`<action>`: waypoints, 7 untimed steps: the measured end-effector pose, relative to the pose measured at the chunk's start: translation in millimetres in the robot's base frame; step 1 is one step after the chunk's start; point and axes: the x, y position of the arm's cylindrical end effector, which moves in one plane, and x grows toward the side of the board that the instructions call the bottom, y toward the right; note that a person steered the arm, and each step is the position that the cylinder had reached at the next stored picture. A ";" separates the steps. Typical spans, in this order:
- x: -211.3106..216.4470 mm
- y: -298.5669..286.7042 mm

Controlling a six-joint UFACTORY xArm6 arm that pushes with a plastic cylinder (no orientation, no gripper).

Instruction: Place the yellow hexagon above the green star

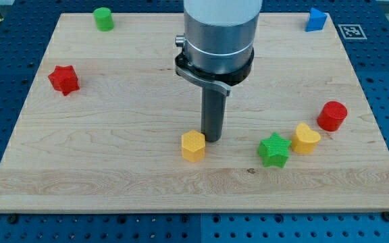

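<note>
The yellow hexagon [193,146] lies on the wooden board, below the centre of the view. The green star [274,150] lies to its right, about a hand's width away, at nearly the same height in the view. My tip [213,140] stands just to the right of the yellow hexagon and slightly above it, close to or touching its upper right edge. The rod rises from there into the grey arm body at the view's top centre.
A yellow heart-like block [306,139] touches the green star's right side. A red cylinder [332,115] sits further right. A red star [64,79] is at the left, a green cylinder [103,18] at the top left, a blue block [315,19] at the top right.
</note>
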 end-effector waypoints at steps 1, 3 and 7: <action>13.0 -23.0; 21.5 -23.2; -5.3 -21.1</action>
